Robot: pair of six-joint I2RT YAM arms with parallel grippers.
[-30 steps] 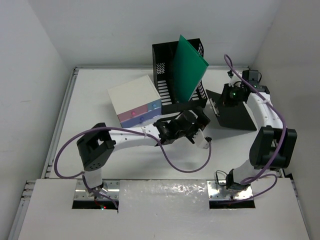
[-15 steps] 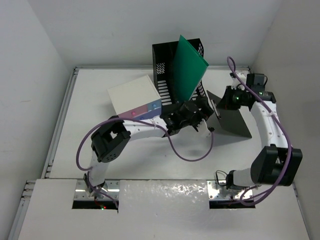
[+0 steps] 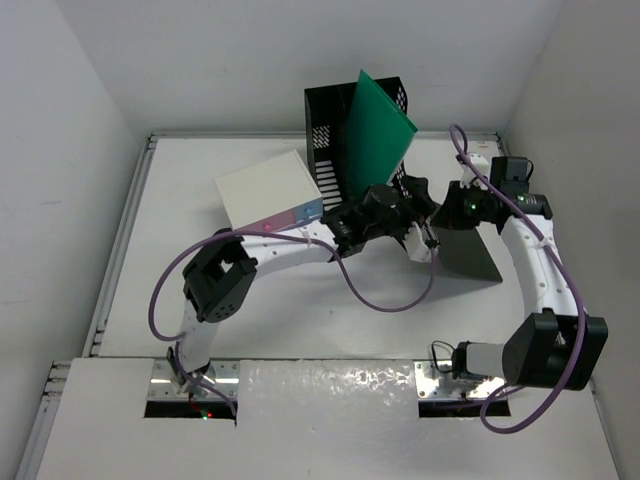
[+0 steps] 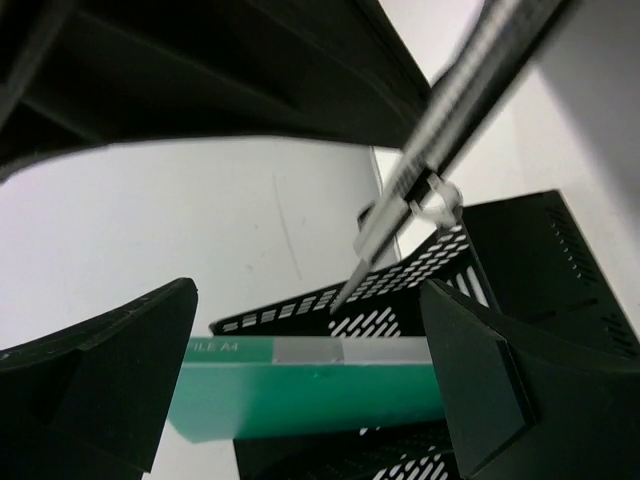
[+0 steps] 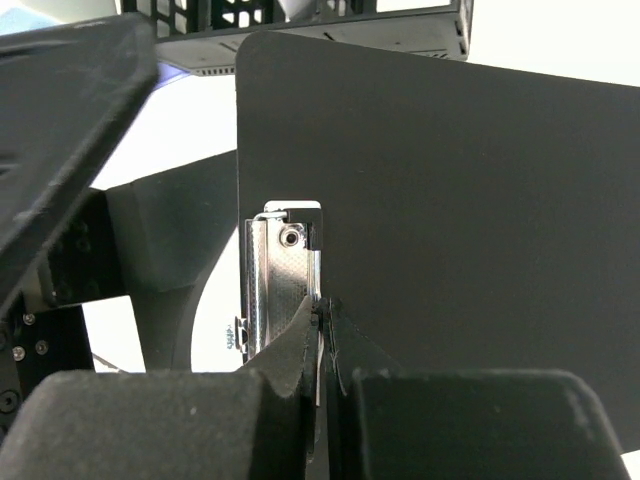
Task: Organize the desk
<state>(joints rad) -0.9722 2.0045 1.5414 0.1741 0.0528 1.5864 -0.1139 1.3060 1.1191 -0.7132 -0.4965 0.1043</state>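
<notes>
Black clipboard clamped in right tool, tilted over white desk, left tool spread apart beside it

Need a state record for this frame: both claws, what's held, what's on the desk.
left claw: open, holding nothing, facing the file holder
right claw: shut on the clipboard edge, beside its metal clip
clipboard: tilted up; contact with the desk unclear
file holder: black mesh, at the back of the desk, green folder leaning in it
drawer box: just left of the file holder
</notes>
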